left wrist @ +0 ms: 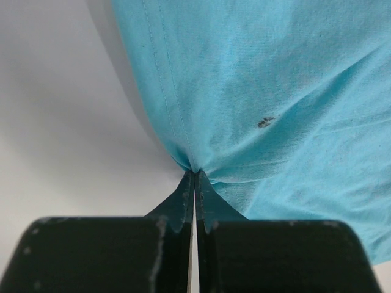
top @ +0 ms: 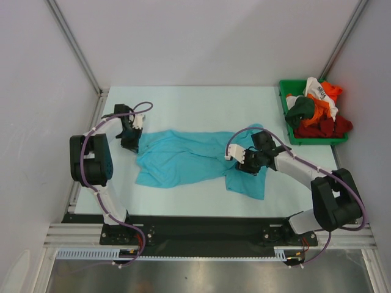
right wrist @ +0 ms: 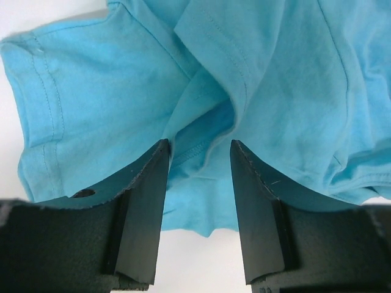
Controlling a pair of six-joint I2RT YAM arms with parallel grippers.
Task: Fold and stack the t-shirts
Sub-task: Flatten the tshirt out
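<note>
The turquoise t-shirt [top: 183, 159] lies rumpled on the white table [top: 183, 104], stretched left to right just beyond the two arm bases. Its nearest part is a flap at its right end that hangs toward the front edge of the table.

Just beyond that flap, over the right end of the turquoise t-shirt, sits the right gripper [right wrist: 198, 146]. Its jaws stand apart. The wrist view shows a raised fold of cloth running between the two black fingers [right wrist: 143, 201], with nothing pinched. A hemmed sleeve [right wrist: 49, 122] spreads out to the left of the fingers, flat on the table.

Farther back, at the far left corner of the turquoise t-shirt, is the left gripper [left wrist: 195, 183]. Its jaws are pressed together on a pinch of the cloth's stitched edge, and the fabric fans out from that point in tight creases. A small dark mark [left wrist: 267, 121] shows on the cloth a little beyond the pinch.

Farthest away, close to the right end of the turquoise t-shirt in the back right corner of the table, stands a green bin [top: 317, 141]. In it lies a jumbled heap: a dark green t-shirt [top: 299, 111] on the side toward the turquoise one, red t-shirts [top: 324, 127] along the near wall, and a white t-shirt [top: 314, 88] and an orange t-shirt [top: 330, 91] on top at the back.
</note>
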